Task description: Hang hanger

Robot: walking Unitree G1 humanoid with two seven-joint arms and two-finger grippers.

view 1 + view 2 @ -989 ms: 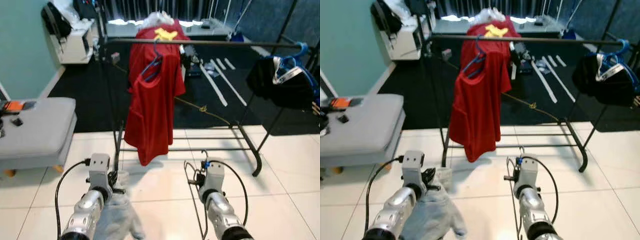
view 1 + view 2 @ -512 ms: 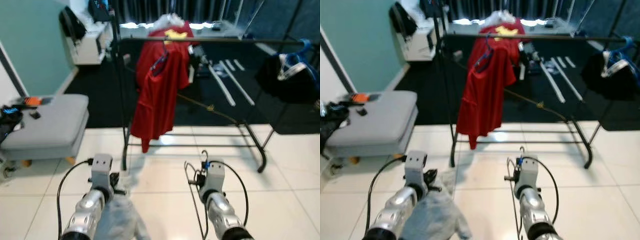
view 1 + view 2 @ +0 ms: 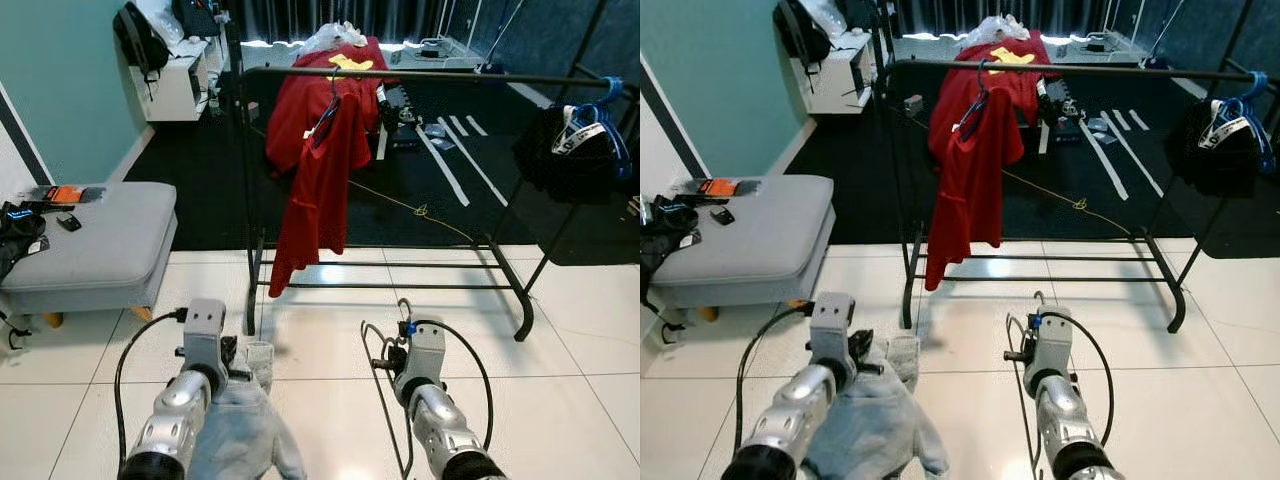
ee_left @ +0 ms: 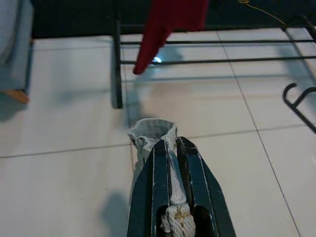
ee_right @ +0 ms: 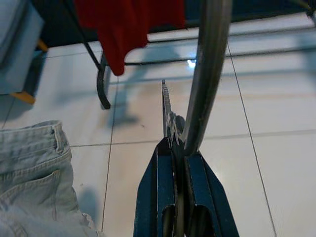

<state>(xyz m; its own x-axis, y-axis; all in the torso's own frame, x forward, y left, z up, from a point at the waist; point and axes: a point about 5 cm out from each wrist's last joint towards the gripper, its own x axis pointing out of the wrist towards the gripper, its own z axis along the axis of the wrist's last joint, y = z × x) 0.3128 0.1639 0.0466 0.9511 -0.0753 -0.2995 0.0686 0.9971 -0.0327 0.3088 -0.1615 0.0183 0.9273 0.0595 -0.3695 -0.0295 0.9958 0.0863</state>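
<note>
Low in front of me, my left gripper (image 3: pixel 240 360) is shut on the waistband of light grey-blue jeans (image 3: pixel 240 432), which hang below it; the waistband (image 4: pixel 154 132) sticks out past the fingertips. My right gripper (image 3: pixel 392 360) is shut on a thin metal wire hanger (image 3: pixel 381 400), whose hook (image 3: pixel 403 304) points up and whose wire (image 5: pixel 208 74) runs on past the fingers. Ahead stands a black clothes rack, its top bar (image 3: pixel 430 75) some way beyond both grippers. From that bar hangs a red shirt (image 3: pixel 322 165) on a hanger.
A dark garment (image 3: pixel 562 158) on a blue hanger hangs at the rack's right end. A grey ottoman (image 3: pixel 95 240) with small items stands to the left, with white shelves (image 3: pixel 172 82) behind it. White tiles lie between me and the rack's foot (image 3: pixel 252 310), and a dark carpet lies beyond.
The whole picture has shifted as the camera moved: the rack and ottoman now look farther off and more of the floor shows. Both grippers keep their hold.
</note>
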